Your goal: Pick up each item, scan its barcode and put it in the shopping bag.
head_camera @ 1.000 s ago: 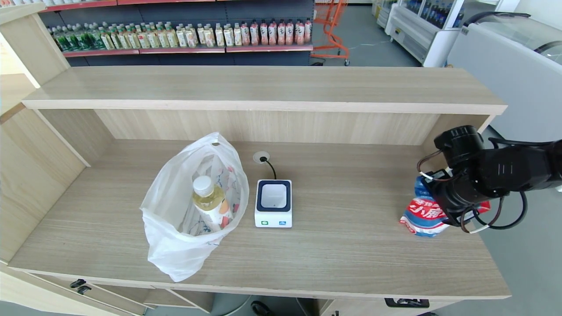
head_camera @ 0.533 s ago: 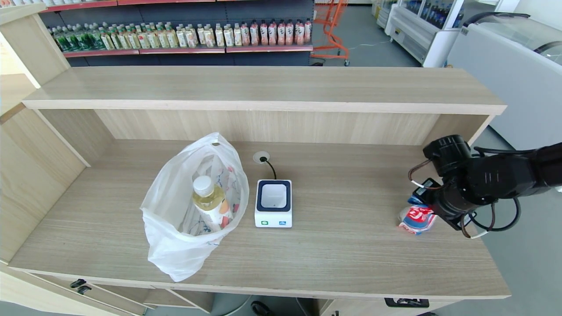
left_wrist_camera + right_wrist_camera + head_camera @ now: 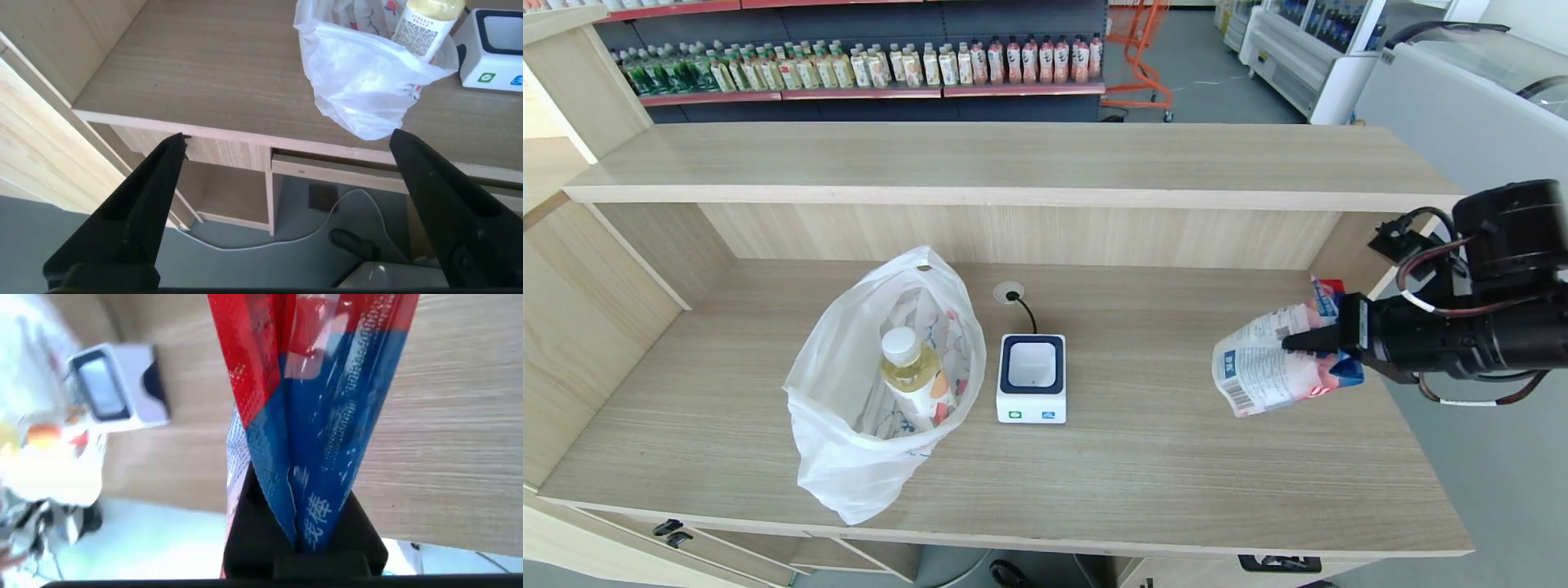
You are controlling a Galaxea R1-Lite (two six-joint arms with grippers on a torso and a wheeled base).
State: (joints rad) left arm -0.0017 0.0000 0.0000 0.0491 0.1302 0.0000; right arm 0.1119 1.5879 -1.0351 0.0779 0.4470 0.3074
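My right gripper (image 3: 1327, 341) is shut on a red, blue and white snack bag (image 3: 1274, 363), held in the air over the counter's right end with its white label and barcode facing up and left. In the right wrist view the snack bag (image 3: 315, 416) is pinched between the dark fingers (image 3: 359, 531). The white scanner (image 3: 1032, 378) with a dark-rimmed window sits mid-counter. Left of it stands the white plastic shopping bag (image 3: 849, 425), open, with a yellow drink bottle (image 3: 913, 374) inside. My left gripper (image 3: 286, 204) hangs open higher than the counter's front edge.
The wooden counter (image 3: 1143, 457) has a raised back shelf (image 3: 1013, 163) and side walls. A cable runs from the scanner to a grommet (image 3: 1009, 292). Drawers (image 3: 351, 175) sit beneath the counter front. Store shelves with bottles and freezers stand behind.
My right gripper has lifted the snack bag off the counter's right end, swung it upward and turned it so the barcode side shows. The bag, bottle and scanner have not moved.
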